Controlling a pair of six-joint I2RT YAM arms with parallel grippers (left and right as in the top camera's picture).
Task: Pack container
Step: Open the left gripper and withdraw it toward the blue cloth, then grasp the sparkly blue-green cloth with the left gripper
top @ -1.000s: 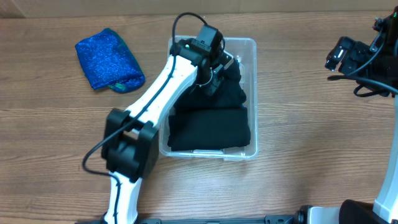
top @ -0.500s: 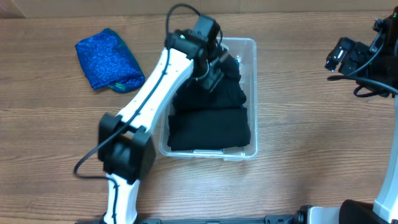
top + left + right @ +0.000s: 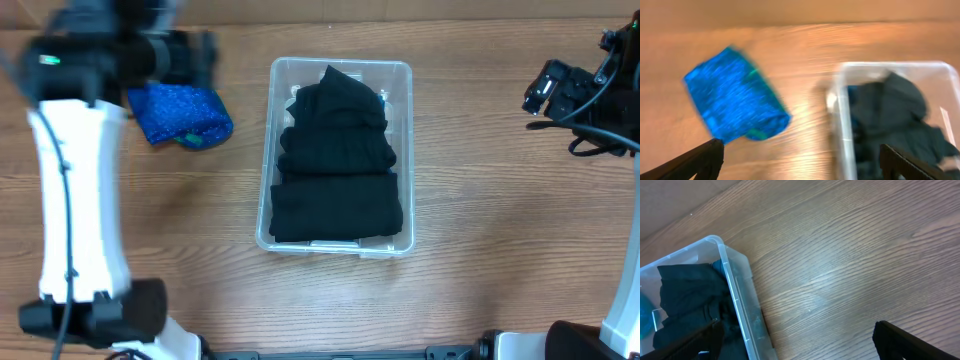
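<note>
The clear container (image 3: 345,64) sits mid-table and holds black garments: a loosely piled one (image 3: 338,120) at the far end and a folded one (image 3: 335,208) at the near end. A sparkly blue folded garment (image 3: 178,112) lies on the table to its left. My left gripper (image 3: 195,55) hangs open and empty above the blue garment's far side, blurred by motion. In the left wrist view the gripper (image 3: 800,162) spans the bare wood between the blue garment (image 3: 735,95) and the container (image 3: 840,125). My right gripper (image 3: 545,90) is open and empty, off to the container's right.
In the right wrist view the gripper (image 3: 797,340) stands over wood grain beside the container's corner (image 3: 737,295), with black cloth (image 3: 690,295) behind the wall. The table is brown wood. The right arm's cables (image 3: 600,130) hang at the right edge.
My left gripper has opened, let go of the black garment in the container, and swung out and left to above the blue garment. The right arm has not moved.
</note>
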